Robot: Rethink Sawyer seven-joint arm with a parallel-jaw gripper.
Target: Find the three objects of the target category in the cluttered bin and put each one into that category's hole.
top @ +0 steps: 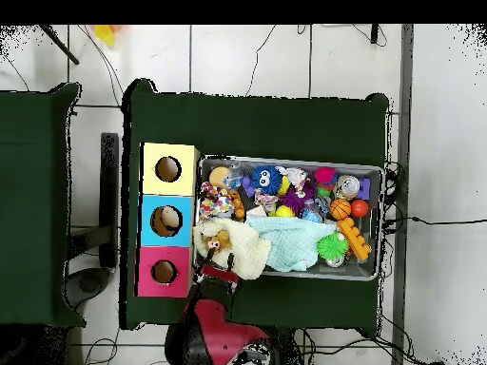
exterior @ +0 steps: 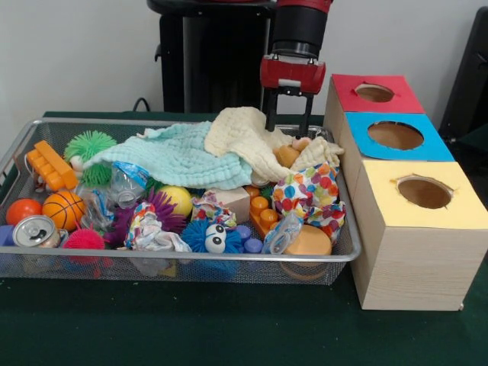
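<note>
My gripper point(exterior: 289, 126) hangs open over the far right corner of the wire bin point(exterior: 191, 261), fingertips just behind a cream cloth point(exterior: 242, 136), with nothing held between them. In the overhead view the gripper point(top: 216, 269) is at the bin's edge point(top: 285, 160) beside the red box. A small orange-brown soft toy point(exterior: 288, 155) lies in the cream cloth right below the fingers. A pale teal cloth point(exterior: 179, 160) spreads over the middle, and a polka-dot cloth point(exterior: 309, 194) lies in front. Three boxes with round holes stand beside the bin: red point(exterior: 374, 93), blue point(exterior: 395, 136), yellow point(exterior: 425, 192).
The bin also holds an orange brick point(exterior: 50, 165), a small basketball point(exterior: 62, 209), a can point(exterior: 34, 231), a green spiky ball point(exterior: 90, 145), a blue furry toy with eyes point(exterior: 212, 238), a yellow ball point(exterior: 177, 200) and more. Green cloth covers the table point(exterior: 229, 328).
</note>
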